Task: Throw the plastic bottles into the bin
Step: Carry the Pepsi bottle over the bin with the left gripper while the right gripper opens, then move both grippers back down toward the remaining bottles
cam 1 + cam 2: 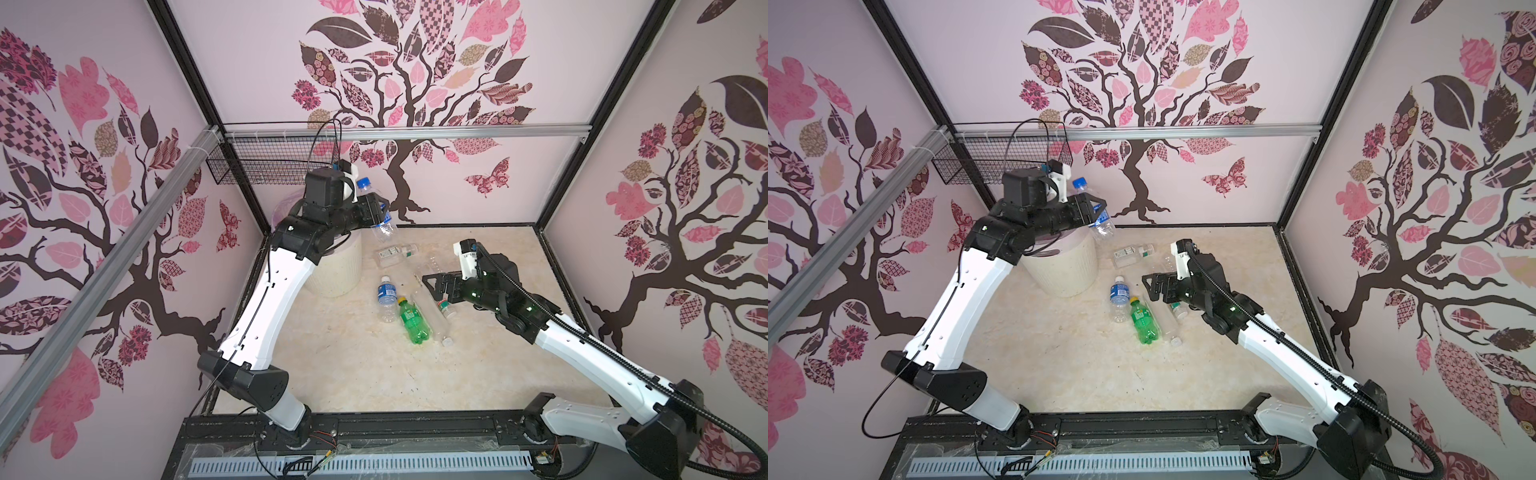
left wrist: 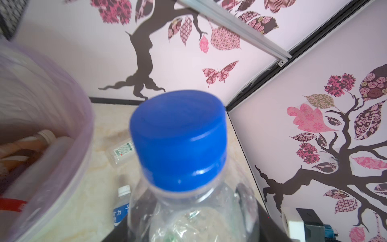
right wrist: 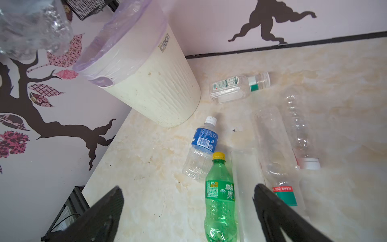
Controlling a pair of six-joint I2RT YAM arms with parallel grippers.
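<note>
Blue-capped bottle (image 1: 385, 231) in left hand (image 1: 378, 206)

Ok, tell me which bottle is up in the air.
The clear blue-capped bottle, gripped by the left gripper beside the bin. The rest out on the table, the green bottle among them, lie on their sides.

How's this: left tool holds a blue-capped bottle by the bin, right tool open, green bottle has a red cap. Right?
No: the green bottle has a yellow cap, not red; the right wrist view shows it. The left tool does hold the blue-capped bottle by the bin, and the right tool is open.
</note>
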